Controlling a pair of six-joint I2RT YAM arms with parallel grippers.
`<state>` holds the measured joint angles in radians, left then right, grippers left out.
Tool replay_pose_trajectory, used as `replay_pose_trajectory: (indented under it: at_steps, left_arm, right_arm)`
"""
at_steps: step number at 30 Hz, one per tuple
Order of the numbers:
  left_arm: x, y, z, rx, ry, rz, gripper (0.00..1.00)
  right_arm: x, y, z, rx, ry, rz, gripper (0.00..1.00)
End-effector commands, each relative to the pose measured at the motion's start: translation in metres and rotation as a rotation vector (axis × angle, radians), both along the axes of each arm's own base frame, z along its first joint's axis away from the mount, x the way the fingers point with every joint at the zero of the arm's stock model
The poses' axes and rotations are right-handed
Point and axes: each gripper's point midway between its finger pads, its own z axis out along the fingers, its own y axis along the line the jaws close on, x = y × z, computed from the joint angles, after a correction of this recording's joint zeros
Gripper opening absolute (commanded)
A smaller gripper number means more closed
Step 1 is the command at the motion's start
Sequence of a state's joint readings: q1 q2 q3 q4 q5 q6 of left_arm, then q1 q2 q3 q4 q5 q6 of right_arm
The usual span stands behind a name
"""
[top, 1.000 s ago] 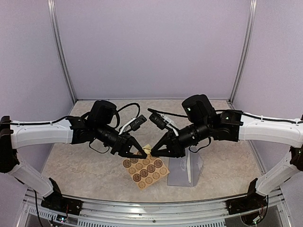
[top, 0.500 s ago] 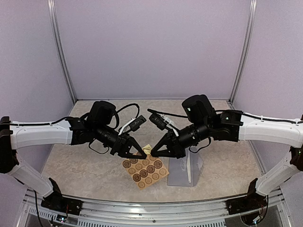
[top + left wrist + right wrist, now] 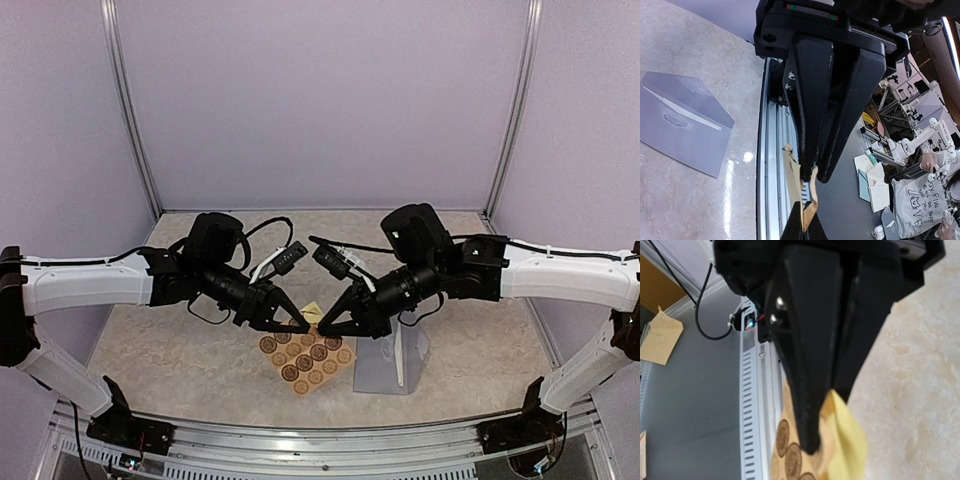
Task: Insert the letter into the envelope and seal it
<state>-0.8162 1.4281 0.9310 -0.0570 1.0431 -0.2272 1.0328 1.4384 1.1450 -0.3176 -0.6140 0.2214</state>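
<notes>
Left gripper and right gripper were pictured clamped tip to tip on the top corner of the brown sticker sheet. The envelope was seen flat on the table, at three o'clock of the sticker sheet.

The left arm reaches in from the left edge and the right arm from the right. Each has its white forearm running nearly level and its black wrist turned inward and sloping down, so the two mirror one another. The left gripper and the right gripper point at each other in the middle, tips just beside one another and close to touching. In the left wrist view the left fingers are pressed together down to the tip, and in the right wrist view the right fingers lie close together too.
</notes>
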Motion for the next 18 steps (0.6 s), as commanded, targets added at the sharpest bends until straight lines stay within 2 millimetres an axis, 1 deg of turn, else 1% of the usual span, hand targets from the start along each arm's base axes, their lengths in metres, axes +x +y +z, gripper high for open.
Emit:
replay_pose_trajectory:
  at_steps: [1, 4, 8, 11, 16, 18]
  left_arm:
    - [0.001, 0.002, 0.007, -0.031, -0.021, 0.001, 0.00]
    - [0.001, 0.002, 0.007, -0.031, -0.020, -0.001, 0.00]
    - [0.000, 0.002, 0.005, -0.025, -0.012, -0.003, 0.00]
    - [0.001, 0.001, 0.003, -0.019, -0.009, -0.001, 0.00]
    - [0.007, 0.000, -0.003, 0.015, -0.013, 0.032, 0.00]
    - [0.010, 0.000, -0.005, 0.022, -0.012, 0.043, 0.00]
  right_arm:
    - [-0.005, 0.000, -0.010, -0.026, 0.002, 0.012, 0.11]
    - [0.000, -0.001, -0.007, -0.022, -0.023, -0.013, 0.16]
    - [0.004, -0.002, 0.005, 0.004, -0.060, -0.036, 0.21]
    - [0.007, -0.003, 0.011, 0.018, -0.082, -0.051, 0.22]
    - [0.011, -0.007, 0.026, 0.054, -0.121, -0.081, 0.26]
    - [0.010, -0.009, 0.029, 0.063, -0.130, -0.084, 0.27]
